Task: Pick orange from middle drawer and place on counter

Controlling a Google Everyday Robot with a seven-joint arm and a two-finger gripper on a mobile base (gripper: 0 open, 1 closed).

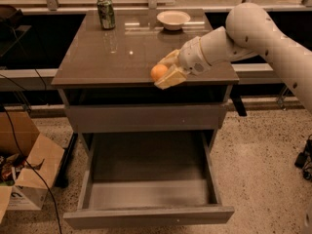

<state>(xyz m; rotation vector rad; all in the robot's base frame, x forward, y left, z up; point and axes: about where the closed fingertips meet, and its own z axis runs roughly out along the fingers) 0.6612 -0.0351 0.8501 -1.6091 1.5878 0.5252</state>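
Claw [165, 75] clamped around orange [158, 72], right at tabletop [109, 57] front edge. Releasing here risks it rolling off into the open middle drawer [146, 199].

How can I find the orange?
Look at the shiny grey-brown counter. At its front edge, the gripper holds the orange. It's small, round and orange, unlike the green can and white bowl at the back.
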